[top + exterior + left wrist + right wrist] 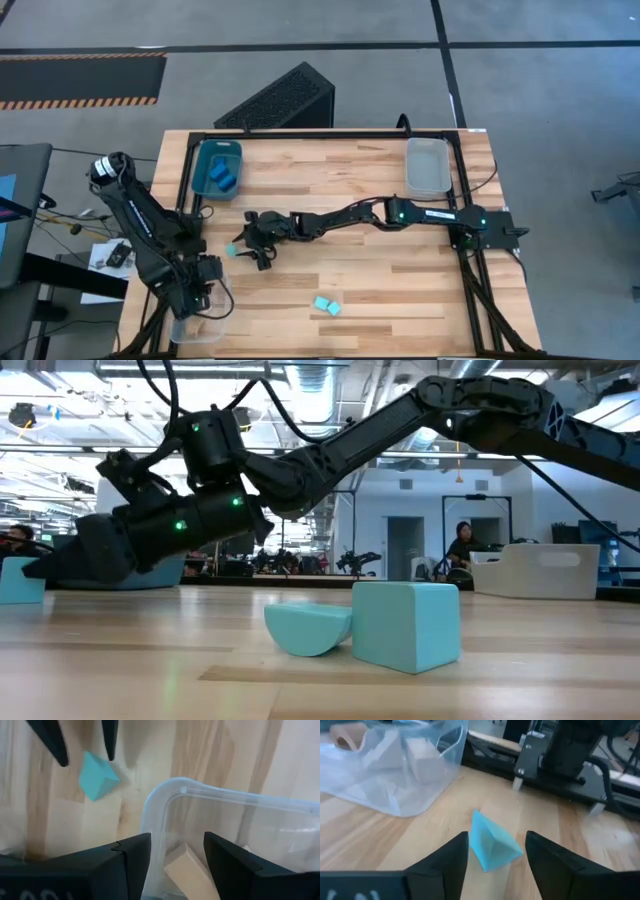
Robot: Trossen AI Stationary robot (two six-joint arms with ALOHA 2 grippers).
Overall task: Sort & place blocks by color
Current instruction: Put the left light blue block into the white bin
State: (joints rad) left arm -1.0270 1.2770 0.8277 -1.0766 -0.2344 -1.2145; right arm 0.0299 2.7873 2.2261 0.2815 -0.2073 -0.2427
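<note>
**Right gripper lined up on a lone turquoise block, nothing grabbed yet**

The turquoise block in play is a wedge lying flat on the wooden table, at the left-middle of the tabletop. The right gripper has its fingers apart, one on each side of that block with daylight between; no contact that I can see.

Other blocks: two more turquoise ones, a half-round touching a cube, lie near the front edge. Deep blue blocks sit in the teal bin at the back left. A tan wood block is in the clear bin at the front-left corner, where the left gripper hovers with its fingers spread. Another clear bin sits back right.

My worry: because the block is a wedge, closing on slanted faces could squirt it out or spin it sideways. It's also fairly near the left arm's clear bin, so a skittering block or wide swing might bump that.
</note>
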